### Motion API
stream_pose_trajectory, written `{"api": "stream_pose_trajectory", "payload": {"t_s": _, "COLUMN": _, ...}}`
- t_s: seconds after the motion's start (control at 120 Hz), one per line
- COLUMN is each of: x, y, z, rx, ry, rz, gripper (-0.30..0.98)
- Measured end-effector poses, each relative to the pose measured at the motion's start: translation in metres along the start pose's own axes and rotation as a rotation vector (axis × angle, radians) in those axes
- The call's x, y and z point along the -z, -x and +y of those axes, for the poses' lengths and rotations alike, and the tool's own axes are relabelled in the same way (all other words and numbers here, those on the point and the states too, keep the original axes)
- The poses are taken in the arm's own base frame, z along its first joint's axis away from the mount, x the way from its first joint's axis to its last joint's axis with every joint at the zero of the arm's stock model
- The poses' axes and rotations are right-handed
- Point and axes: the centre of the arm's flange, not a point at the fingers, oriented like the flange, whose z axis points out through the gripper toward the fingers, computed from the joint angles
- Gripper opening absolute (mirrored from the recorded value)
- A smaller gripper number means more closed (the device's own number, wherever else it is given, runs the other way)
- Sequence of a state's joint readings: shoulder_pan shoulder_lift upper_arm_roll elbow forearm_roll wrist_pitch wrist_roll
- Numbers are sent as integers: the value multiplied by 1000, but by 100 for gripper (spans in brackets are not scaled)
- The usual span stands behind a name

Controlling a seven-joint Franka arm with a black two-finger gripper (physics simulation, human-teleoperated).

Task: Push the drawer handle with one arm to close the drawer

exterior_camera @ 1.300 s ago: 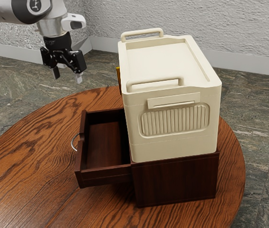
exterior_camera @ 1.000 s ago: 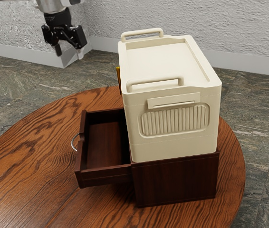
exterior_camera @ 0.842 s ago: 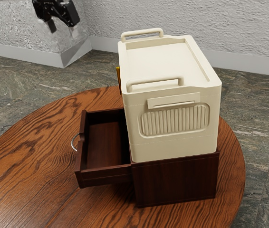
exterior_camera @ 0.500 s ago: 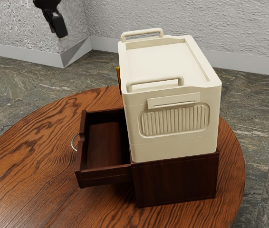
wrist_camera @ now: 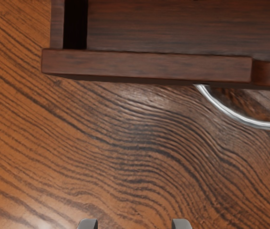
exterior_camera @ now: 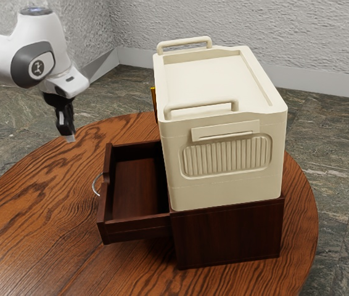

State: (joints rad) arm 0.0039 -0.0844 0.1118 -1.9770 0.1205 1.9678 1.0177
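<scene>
Gripper (exterior_camera: 69, 135) is clear of the drawer handle (wrist_camera: 268, 126), fingers (wrist_camera: 88, 224) apart — drawer (exterior_camera: 136, 190) hangs open, whole push is left imo.

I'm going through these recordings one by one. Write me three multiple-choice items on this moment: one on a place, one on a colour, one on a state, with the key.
1. Where does the cream box sit?
A) on the floor
B) on the table
C) on the dark cabinet

2. What colour is the drawer handle?
A) silver
B) yellow
C) black

3. How does the drawer stand?
A) fully shut
B) pulled out
C) upside down

Key:
1 C: the exterior view shows the box's base over the cabinet's top.
2 A: the curved bar looks silvery in both views.
3 B: its inside lies exposed beyond the cabinet.
</scene>
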Motion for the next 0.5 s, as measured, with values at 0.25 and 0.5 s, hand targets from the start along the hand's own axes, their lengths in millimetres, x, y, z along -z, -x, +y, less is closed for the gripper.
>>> {"api": "stream_pose_trajectory", "payload": {"t_s": 0.25, "x": -43, "y": 6, "z": 17, "rx": -119, "ry": -25, "rz": 32, "gripper": -6}}
{"api": "stream_pose_trajectory", "payload": {"t_s": 0.5, "x": -69, "y": 16, "z": 39, "rx": -186, "ry": -46, "rz": 66, "gripper": -9}}
